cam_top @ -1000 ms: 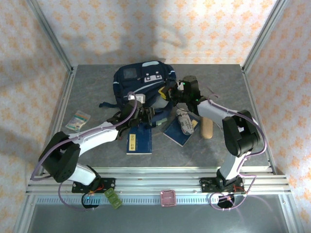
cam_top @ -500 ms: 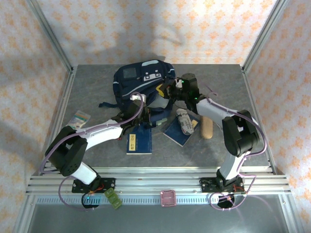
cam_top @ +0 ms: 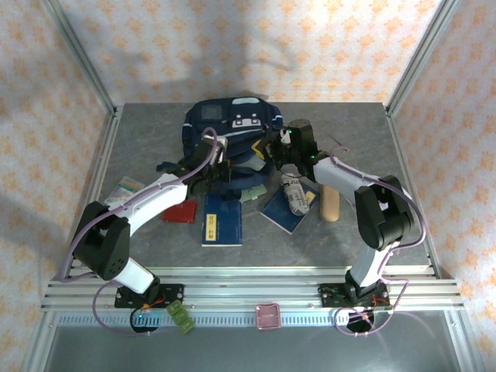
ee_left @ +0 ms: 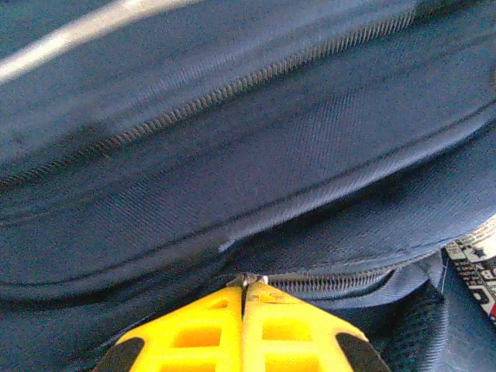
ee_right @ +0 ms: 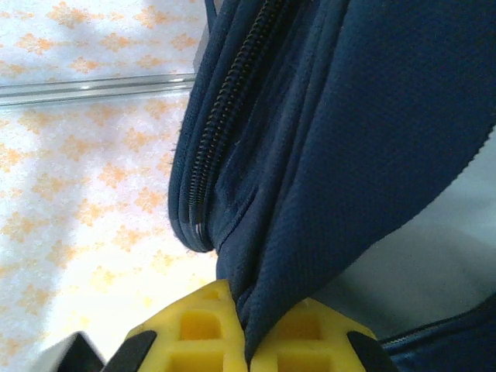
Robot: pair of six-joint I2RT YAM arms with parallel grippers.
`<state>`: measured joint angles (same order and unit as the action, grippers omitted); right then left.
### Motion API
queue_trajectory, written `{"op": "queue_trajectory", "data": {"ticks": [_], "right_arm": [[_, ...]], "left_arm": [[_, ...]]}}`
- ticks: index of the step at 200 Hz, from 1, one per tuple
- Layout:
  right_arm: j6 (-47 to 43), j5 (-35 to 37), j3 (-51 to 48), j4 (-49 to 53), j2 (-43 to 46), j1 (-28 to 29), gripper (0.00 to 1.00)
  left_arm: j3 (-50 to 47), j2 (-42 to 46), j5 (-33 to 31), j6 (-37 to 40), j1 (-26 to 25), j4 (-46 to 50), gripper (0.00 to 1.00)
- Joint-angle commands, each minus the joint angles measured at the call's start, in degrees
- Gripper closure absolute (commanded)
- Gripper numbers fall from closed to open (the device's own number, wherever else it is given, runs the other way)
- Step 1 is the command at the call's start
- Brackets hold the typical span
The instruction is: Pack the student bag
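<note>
Fingers first, from the top camera: left gripper (cam_top: 219,157) and right gripper (cam_top: 275,147) both down at the near side of the student bag (cam_top: 232,122), too small here to judge the jaws. Bag lying toward the far middle of the grey table (cam_top: 356,240), square grey panel facing up. Closer to the arm bases: blue booklet (cam_top: 222,225), red card (cam_top: 180,211) to its left, wooden cylinder (cam_top: 330,204) off to the right.

From the left wrist: yellow left fingers (ee_left: 194,337) pressed flat together, no gap between them, tips right at a zipper (ee_left: 333,280) of the bag. Glint of metal at the tips; pinched or merely touched, cannot tell. Navy fabric behind, crossed by a pale stripe.

From the right wrist: yellow right fingers (ee_right: 190,314) clamped on a fold of the bag's navy fabric, cloth rising straight out from between them. Another zipper line curving up to the left, orange-patterned wall (ee_right: 85,178) beyond.
</note>
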<state>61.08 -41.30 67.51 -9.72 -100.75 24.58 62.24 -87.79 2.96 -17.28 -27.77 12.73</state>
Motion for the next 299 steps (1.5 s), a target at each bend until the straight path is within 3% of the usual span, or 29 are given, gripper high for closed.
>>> {"op": "queue_trajectory", "data": {"ticks": [1, 40, 62, 80, 94, 116, 138, 174, 227, 235, 261, 299], "right_arm": [[-5.0, 3.7, -0.4, 1.9, 3.6, -0.7, 1.00], [-4.9, 4.1, -1.7, 1.0, 5.1, -1.5, 1.00], [-4.2, 2.3, -1.6, 0.0, 4.8, -1.5, 1.00], [-4.0, 1.9, -1.5, -0.2, 4.8, -1.4, 1.00], [-3.9, 1.9, -1.5, -0.2, 4.9, -1.4, 1.00], [-3.6, 2.1, -1.5, -0.5, 4.8, -1.4, 1.00], [-3.4, 2.2, -1.4, -0.6, 4.8, -1.2, 1.00], [-3.1, 1.8, -1.0, -0.9, 4.6, -0.9, 1.00], [-2.9, 1.8, -0.3, -1.1, 4.7, -0.7, 1.00], [-2.7, 1.8, -0.3, -1.3, 4.7, -0.7, 1.00], [-2.5, 1.7, 0.0, -1.5, 4.5, -0.3, 1.00], [-3.8, 2.6, -0.2, -0.2, 4.9, -0.5, 1.00]], "left_arm": [[3.7, 0.0, -3.4, 5.6, 0.8, 8.6, 1.00], [0.8, 0.7, -9.6, 6.9, 2.5, 10.8, 1.00], [-2.4, 3.0, -5.3, 5.2, 3.0, 8.0, 1.00], [-5.8, 5.8, 2.8, 2.2, 2.6, 2.8, 0.64], [-7.6, 7.1, 7.6, 0.5, 1.7, -0.8, 0.54], [-7.5, 6.7, 9.8, 0.1, 0.0, -1.4, 0.44], [-7.1, 4.9, 11.0, -0.1, -0.6, -1.1, 0.42], [-5.2, 1.9, 6.2, 0.4, -2.0, 1.4, 0.41], [-3.5, -2.5, 3.9, 0.5, -4.8, 1.3, 0.47], [-3.0, -3.2, 2.2, 0.3, -5.3, 1.5, 0.53], [-2.0, -5.9, -0.7, 0.2, -5.5, 2.2, 0.99], [-3.2, -3.4, -4.2, 0.7, -5.3, 2.3, 1.00]]}}
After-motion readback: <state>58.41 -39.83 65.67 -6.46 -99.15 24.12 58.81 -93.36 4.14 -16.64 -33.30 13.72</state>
